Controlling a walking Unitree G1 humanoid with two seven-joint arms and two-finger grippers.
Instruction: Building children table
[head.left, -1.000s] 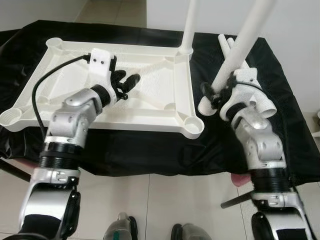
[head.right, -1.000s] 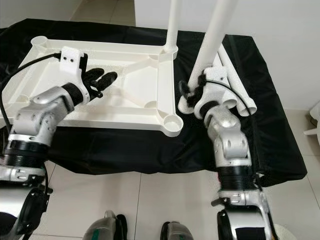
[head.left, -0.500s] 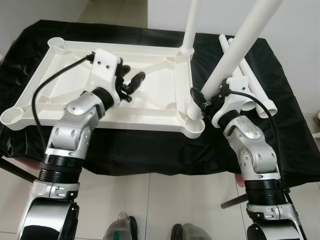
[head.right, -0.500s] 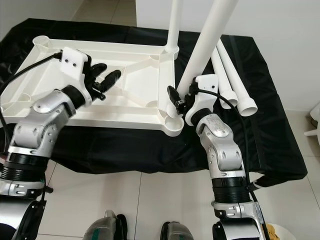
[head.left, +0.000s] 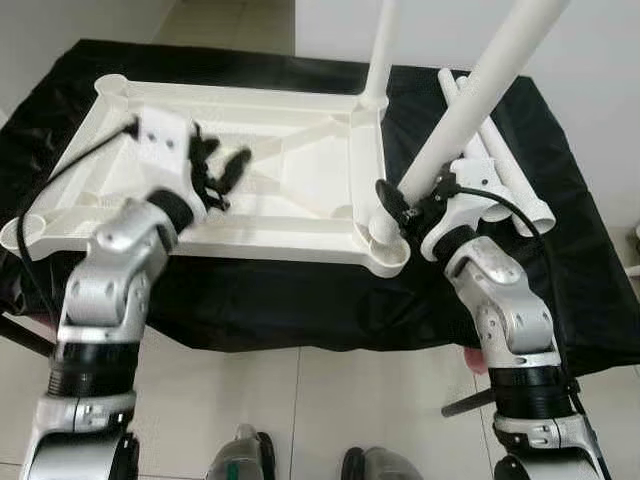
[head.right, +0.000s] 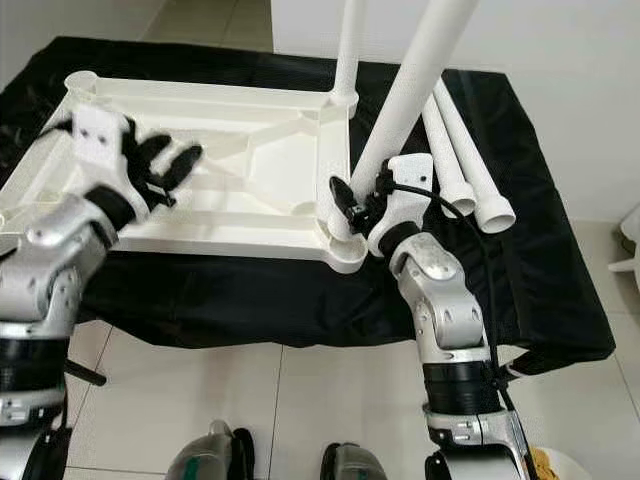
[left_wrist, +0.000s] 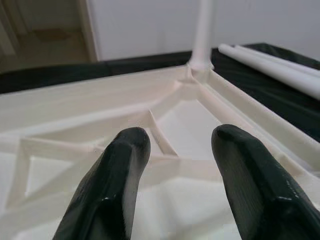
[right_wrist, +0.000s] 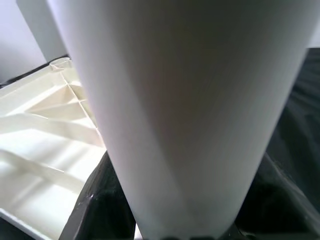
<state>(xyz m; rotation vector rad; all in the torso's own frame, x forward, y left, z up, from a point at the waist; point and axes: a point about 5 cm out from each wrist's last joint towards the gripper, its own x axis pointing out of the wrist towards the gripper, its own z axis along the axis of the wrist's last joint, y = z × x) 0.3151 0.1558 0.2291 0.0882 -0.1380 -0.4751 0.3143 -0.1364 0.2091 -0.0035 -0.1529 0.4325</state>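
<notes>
I've brought the leg (head.left: 470, 95) in from the cloth (head.left: 560, 200); its foot now sits at the near right corner socket of the upturned tabletop (head.left: 300, 215), right gripper (head.right: 352, 205) clamped on it. One leg (head.right: 346, 50) already stands in the far socket, two spares (head.right: 465, 165) lie beside. Left gripper (left_wrist: 177, 150) hovers over the tabletop, fingers wide.

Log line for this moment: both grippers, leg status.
right gripper: shut on table leg, tilted, foot at near-right corner socket | left gripper: open, over upturned tabletop | spare legs: on black cloth
</notes>
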